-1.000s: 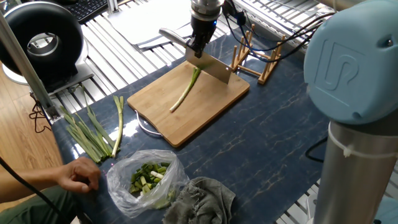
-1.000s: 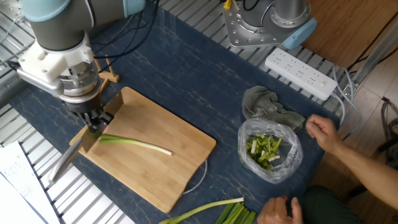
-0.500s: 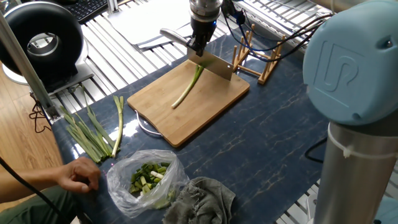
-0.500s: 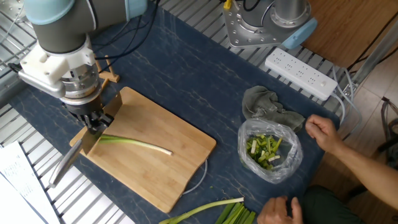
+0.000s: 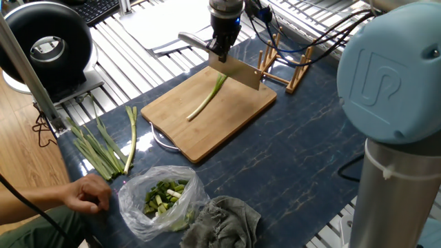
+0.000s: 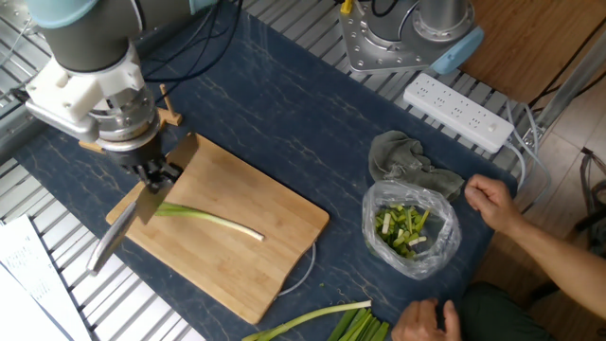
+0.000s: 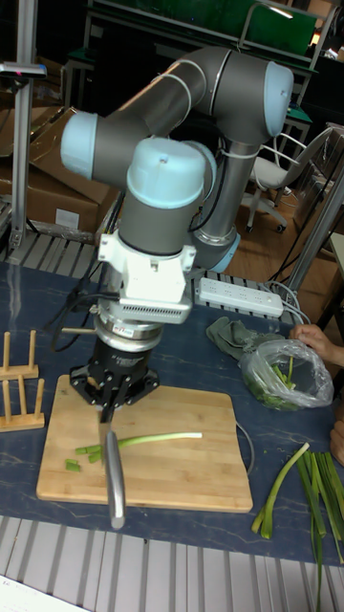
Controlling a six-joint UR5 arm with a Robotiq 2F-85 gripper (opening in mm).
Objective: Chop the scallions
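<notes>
The claw (image 6: pixel 156 176) was clamped on a knife (image 6: pixel 128 225), its blade over the scallions' (image 6: pixel 210 220) green end on the cutting board (image 6: pixel 256 256).

Looks like a robotics lab or workshop, not a kitchen: aluminium extrusion frame (image 5: pixel 138 55) around the table (image 5: pixel 303 158), cardboard boxes (image 7: pixel 43 191) stacked behind, a power strip (image 6: pixel 459 109), loose cables (image 5: pixel 303 38).

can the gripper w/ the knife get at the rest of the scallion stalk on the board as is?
Probably yes. The gripper holds the knife right over the green end of the scallion stalk, which lies on the cutting board beside a few cut green pieces; nothing sits between blade and stalk.
</notes>
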